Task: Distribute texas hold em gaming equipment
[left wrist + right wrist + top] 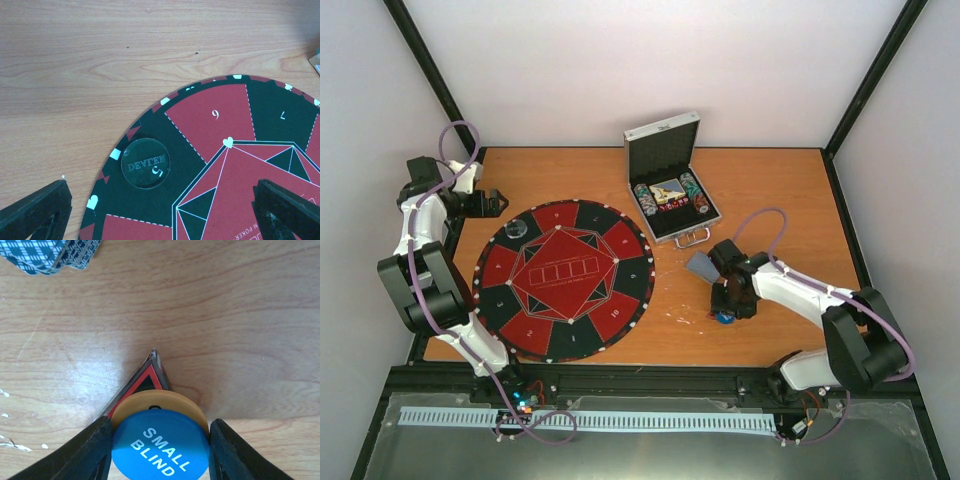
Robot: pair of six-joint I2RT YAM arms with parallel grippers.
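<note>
A blue "SMALL BLIND" disc [160,445] lies on a yellow disc [159,401], which rests on a black-red triangle marker [148,380] on the wooden table. My right gripper [161,452] has one finger against each side of the blue disc. A stack of grey-blue-backed playing cards [50,255] lies just beyond it. A clear "DEALER" disc [145,163] lies on the black sector 5 of the mat [220,115]. My left gripper [162,212] hovers wide open above the mat's edge, near that disc, with nothing between its fingers. Poker chips [642,196] sit in the open case.
The silver aluminium case [670,190] stands open at the back centre, lid up. The large round red-and-black mat [565,280] covers the left middle of the table [790,200]. Black frame posts rise at the back corners.
</note>
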